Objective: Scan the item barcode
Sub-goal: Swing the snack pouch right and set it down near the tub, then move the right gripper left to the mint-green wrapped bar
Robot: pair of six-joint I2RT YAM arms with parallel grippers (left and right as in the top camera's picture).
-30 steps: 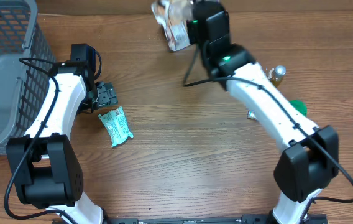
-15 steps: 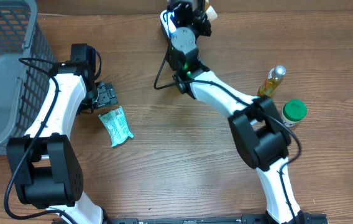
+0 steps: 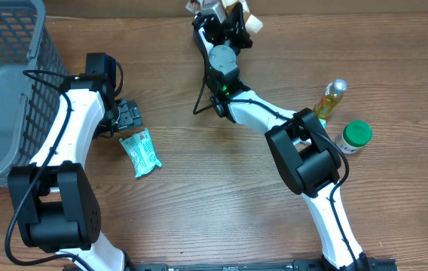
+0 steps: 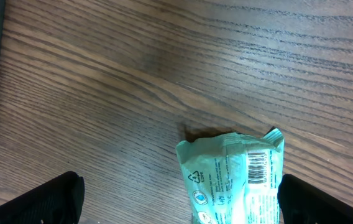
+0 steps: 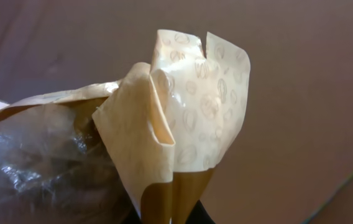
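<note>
Right tool (image 5: 171, 218): seen clamped together on the crimped end of a snack bag (image 5: 183, 118), which is pinched between its tips.
Snack bag: held at the far edge of the counter (image 3: 221, 196), at the top of the overhead view; a cream seal printed with a pale pattern is seen, with crinkled clear film to its left.
Left tool (image 3: 129, 117): seen with its jaws wide apart and nothing held between them; it is placed just beside the green packet (image 4: 232, 180), on its far side.
Green packet: lain flat on the counter, apart from the left fingers (image 4: 43, 200); a barcode is shown face up on its wrapper.
Wire basket (image 3: 3, 83): set at the counter's left edge, beside the left arm.
Bottle (image 3: 331, 98): stood upright to the right of the right arm, yellow contents and a silver cap being visible.
Green-lidded jar (image 3: 356, 136): stood near the bottle, on its near side.
</note>
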